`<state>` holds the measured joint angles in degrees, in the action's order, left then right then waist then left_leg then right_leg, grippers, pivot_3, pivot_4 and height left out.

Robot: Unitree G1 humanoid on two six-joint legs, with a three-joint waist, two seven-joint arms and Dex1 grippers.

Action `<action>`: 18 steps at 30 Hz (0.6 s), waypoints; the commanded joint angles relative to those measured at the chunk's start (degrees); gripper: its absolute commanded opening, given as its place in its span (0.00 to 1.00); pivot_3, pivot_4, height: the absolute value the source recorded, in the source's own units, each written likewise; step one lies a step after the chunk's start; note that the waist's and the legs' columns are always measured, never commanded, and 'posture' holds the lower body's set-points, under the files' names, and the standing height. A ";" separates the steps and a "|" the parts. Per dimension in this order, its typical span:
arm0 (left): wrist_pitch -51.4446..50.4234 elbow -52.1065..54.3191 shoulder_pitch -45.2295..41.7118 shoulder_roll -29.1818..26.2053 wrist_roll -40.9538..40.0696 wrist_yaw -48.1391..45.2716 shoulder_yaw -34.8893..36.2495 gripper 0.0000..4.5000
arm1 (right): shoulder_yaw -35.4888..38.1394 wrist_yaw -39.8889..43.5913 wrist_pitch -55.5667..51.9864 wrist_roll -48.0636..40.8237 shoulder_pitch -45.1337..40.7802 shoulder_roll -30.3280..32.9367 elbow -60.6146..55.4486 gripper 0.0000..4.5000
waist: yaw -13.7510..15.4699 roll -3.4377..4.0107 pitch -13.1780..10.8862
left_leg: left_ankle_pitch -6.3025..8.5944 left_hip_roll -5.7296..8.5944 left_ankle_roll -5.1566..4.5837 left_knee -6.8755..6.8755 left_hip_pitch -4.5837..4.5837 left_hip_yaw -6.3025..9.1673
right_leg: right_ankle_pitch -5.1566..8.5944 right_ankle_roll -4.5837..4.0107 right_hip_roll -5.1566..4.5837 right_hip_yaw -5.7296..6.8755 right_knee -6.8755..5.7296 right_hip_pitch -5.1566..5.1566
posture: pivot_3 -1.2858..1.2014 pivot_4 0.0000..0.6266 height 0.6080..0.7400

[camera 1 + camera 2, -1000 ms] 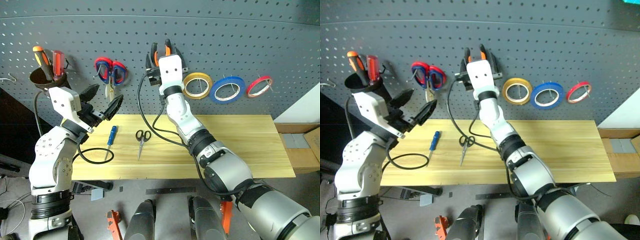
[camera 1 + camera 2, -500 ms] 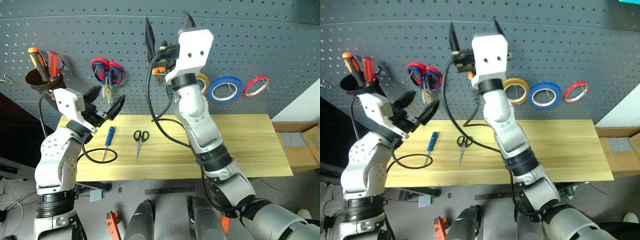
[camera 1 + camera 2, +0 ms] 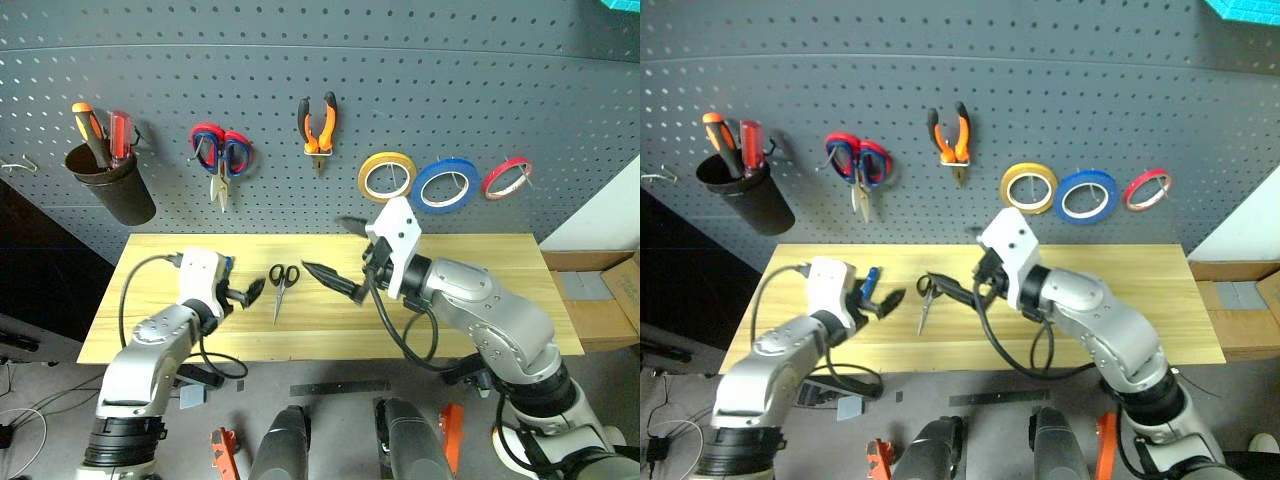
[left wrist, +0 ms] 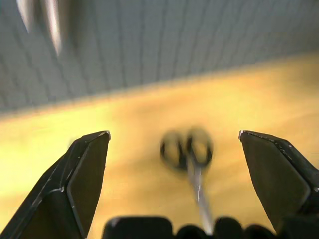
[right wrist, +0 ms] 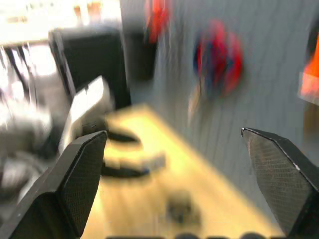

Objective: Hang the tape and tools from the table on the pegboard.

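On the dark grey pegboard [image 3: 520, 80] hang the orange-and-black pliers [image 3: 317, 122] and the blue tape [image 3: 445, 184]. The black-handled scissors [image 3: 281, 281] lie on the wooden table [image 3: 520, 252], and so does the blue screwdriver [image 3: 871, 278], partly hidden behind my left gripper [image 3: 240, 288]. That gripper is open and low over the table, just left of the scissors [image 4: 192, 154], which show ahead between its fingers. My right gripper [image 3: 322, 243] hangs open above the table, right of the scissors, holding nothing.
A dark cup [image 3: 112, 185] with orange and red screwdrivers hangs at the board's left. Red-and-blue scissors [image 3: 222, 152], a yellow tape roll [image 3: 387, 177] and a red one [image 3: 507, 176] also hang there. The table's right half is bare.
My right gripper has come away from the pliers, which stay hung, and dropped back over the table. My left gripper has sunk to the table by the screwdriver.
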<state>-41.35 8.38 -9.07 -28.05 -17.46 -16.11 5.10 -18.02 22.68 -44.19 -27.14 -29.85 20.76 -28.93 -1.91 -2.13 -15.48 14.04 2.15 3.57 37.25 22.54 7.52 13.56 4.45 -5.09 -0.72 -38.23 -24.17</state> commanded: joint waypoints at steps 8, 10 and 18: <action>-6.94 -12.55 -8.53 8.24 6.34 4.31 -7.87 1.00 | -1.39 0.79 -10.85 -1.91 1.53 -0.03 -4.31 0.99 | 0.15 -0.01 0.01 | -0.05 0.00 -0.04 -0.22 0.19 0.05 | -0.21 -0.25 -0.05 0.12 0.31 -0.08 | 0.52 0.41 1.00; -6.20 -15.99 -10.92 10.08 7.50 4.94 -8.88 1.00 | -1.74 0.60 -11.35 -1.16 1.73 -0.31 -4.25 0.99 | 0.18 -0.01 0.01 | -0.04 0.03 -0.03 -0.25 0.22 0.05 | -0.21 -0.25 -0.09 0.14 0.35 -0.10 | 0.52 0.42 1.00; -3.84 -25.13 -15.87 14.46 9.17 7.65 -6.29 1.00 | -1.74 0.37 -13.52 -0.44 1.59 -0.68 -4.14 0.99 | 0.02 -0.01 0.01 | -0.03 0.03 -0.01 -0.27 0.27 0.06 | -0.21 -0.24 -0.10 0.17 0.44 -0.13 | 0.50 0.42 1.00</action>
<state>-45.62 -15.33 -24.99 -13.92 -8.79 -8.87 -1.85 -19.85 22.96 -57.25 -27.71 -28.03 20.16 -31.06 -1.88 -2.14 -15.48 14.01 2.18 3.55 36.97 22.81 7.57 13.35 4.21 -5.19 -0.55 -37.80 -24.29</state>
